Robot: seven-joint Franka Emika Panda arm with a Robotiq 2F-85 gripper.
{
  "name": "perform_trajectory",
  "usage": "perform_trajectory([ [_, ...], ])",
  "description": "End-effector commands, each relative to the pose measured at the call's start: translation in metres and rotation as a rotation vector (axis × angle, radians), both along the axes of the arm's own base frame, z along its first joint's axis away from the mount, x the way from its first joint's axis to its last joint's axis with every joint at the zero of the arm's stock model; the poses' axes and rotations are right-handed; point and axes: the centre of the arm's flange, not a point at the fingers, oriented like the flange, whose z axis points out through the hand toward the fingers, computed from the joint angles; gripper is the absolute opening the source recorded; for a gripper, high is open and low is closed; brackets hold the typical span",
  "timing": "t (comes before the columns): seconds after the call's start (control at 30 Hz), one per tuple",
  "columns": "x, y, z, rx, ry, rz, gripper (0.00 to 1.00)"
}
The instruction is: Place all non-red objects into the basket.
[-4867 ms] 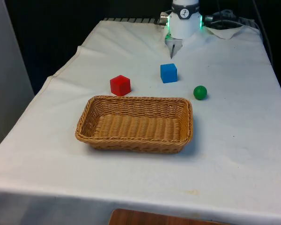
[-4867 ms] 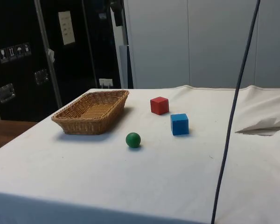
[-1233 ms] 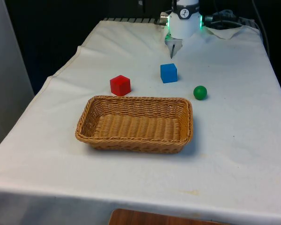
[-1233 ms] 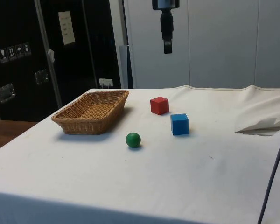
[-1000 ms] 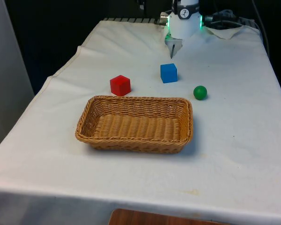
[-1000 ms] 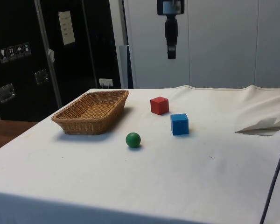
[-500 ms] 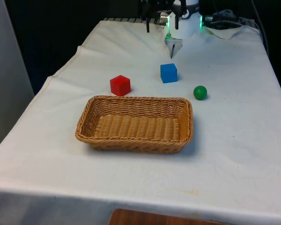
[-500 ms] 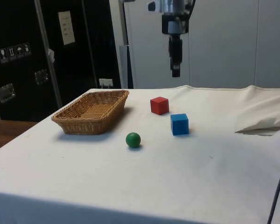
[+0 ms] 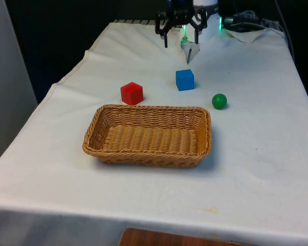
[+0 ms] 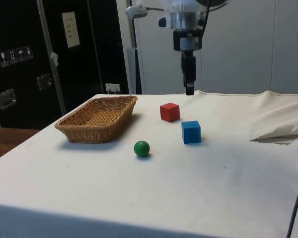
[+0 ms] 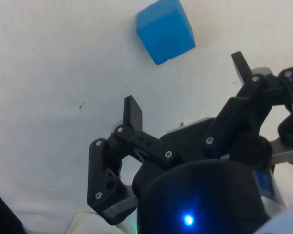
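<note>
— Wicker basket (image 9: pixel 148 136) near the table's front, nothing inside; red cube (image 9: pixel 132 93) just behind its far rim, toward the front view's left.
— And non-red pieces?
— Blue cube (image 9: pixel 185 80) farther back on the white cloth (image 9: pixel 256 154); green ball (image 9: pixel 219 101) nearer, toward the front view's right; both apart from the basket and from each other.
— Gripper (image 9: pixel 181 35)?
— Black, hanging in the air beyond the blue cube, well above the cloth; fingers (image 11: pixel 132 113) spread apart, gripping nothing; blue cube on bare cloth ahead of the fingertips in the wrist view.
</note>
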Motion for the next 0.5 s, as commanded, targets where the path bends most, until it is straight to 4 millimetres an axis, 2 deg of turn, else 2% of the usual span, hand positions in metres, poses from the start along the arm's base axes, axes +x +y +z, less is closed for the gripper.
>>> perform_trajectory([
  [0.0,-0.001,0.003,-0.006,0.011,-0.007,0.001,1.00],
  [0.3,-0.002,0.003,-0.031,0.027,0.018,0.001,1.00],
  [0.47,-0.003,0.011,-0.045,0.050,0.023,0.001,1.00],
])
